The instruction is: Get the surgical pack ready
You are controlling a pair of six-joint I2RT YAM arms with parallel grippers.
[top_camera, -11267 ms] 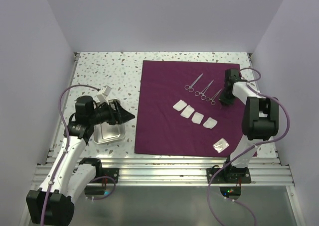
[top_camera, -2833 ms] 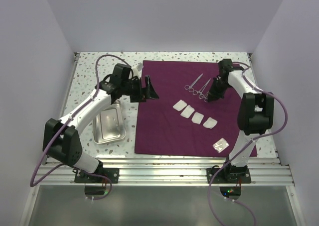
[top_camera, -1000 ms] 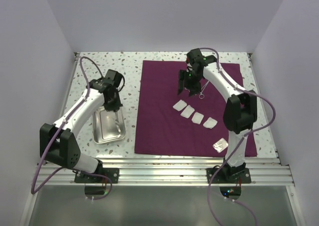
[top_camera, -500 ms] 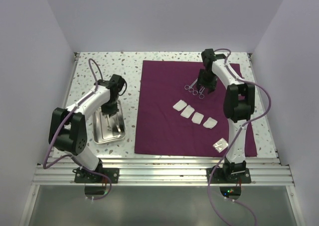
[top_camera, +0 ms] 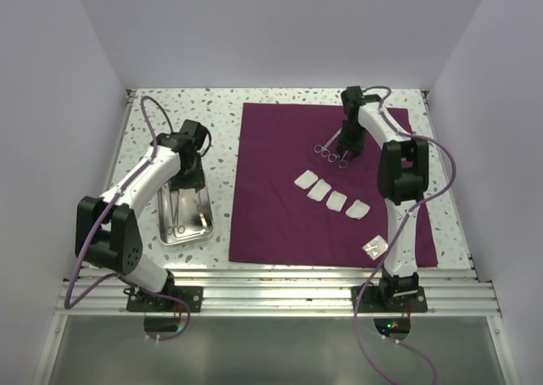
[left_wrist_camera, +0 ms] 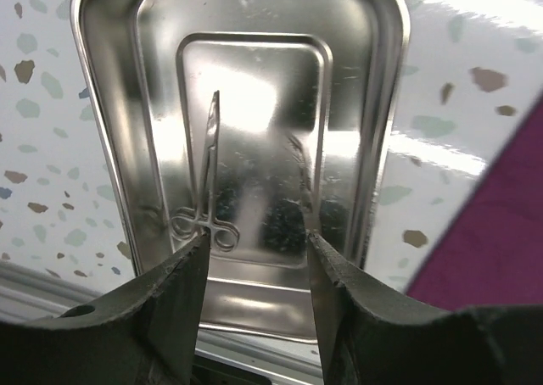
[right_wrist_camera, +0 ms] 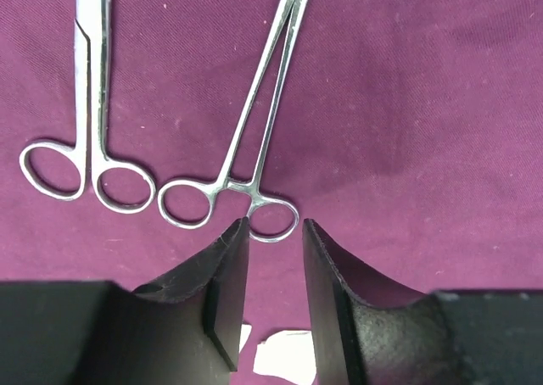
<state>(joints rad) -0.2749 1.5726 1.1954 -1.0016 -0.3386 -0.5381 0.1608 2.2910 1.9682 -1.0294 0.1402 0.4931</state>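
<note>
Two instruments lie on the maroon cloth [top_camera: 280, 224] under the right end effector [right_wrist_camera: 273, 253], and one instrument [left_wrist_camera: 208, 169] lies in the steel tray [left_wrist_camera: 85, 105] under the left end effector [left_wrist_camera: 257, 258].

We see the right end effector's jaws at a narrow gap, holding nothing, with the forceps [right_wrist_camera: 240, 184] ring handle just past their tips. The forceps' long axis runs straight away from the fingers. The scissors [right_wrist_camera: 82, 63] lie just beside them, roughly parallel, so we judge there is little room on that side. Bare cloth lies open on the other side, and the gauze squares [top_camera: 337, 200] sit nearer the arm bases. The left jaws stand moderately wide and empty. The tray rests on the speckled tabletop [top_camera: 170, 114], apart from the cloth's left edge.
</note>
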